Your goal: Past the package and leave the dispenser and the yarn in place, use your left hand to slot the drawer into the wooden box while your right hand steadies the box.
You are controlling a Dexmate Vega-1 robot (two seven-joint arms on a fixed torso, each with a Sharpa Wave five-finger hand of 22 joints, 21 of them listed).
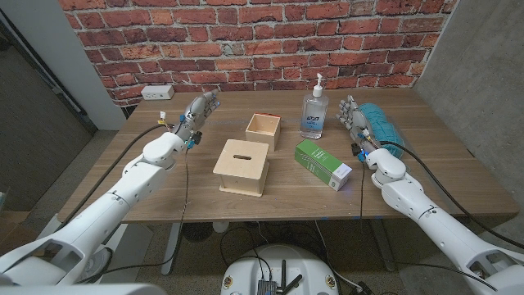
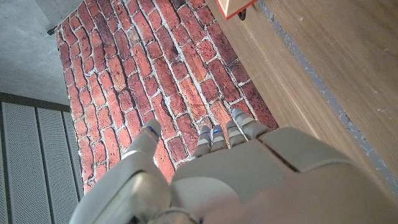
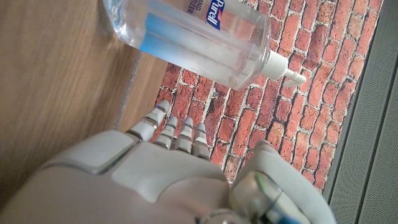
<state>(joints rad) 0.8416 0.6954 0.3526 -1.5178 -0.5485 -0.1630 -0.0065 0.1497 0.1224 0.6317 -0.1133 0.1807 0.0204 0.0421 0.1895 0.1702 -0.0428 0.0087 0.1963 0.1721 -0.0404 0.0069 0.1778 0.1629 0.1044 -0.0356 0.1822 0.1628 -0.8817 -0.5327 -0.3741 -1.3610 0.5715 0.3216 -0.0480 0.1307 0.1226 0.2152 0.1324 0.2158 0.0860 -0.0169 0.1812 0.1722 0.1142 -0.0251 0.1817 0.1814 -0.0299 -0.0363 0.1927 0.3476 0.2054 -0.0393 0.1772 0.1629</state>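
My left hand [image 1: 199, 109] hovers empty, fingers apart, over the table's [image 1: 164, 188] far left; my right hand [image 1: 354, 115], likewise spread, holds nothing beside the yarn [image 1: 383, 124]. The drawer [image 1: 263, 130] sits mid-table, just beyond the box [image 1: 243, 166], right of it the dispenser [image 1: 314, 111] and package [image 1: 322, 163]. Nothing grasped yet; next, I judge, left reaches right for the drawer.

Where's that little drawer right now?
In the head view the drawer sits near the table's middle, just behind the wooden box and left of the dispenser, with neither hand touching it.
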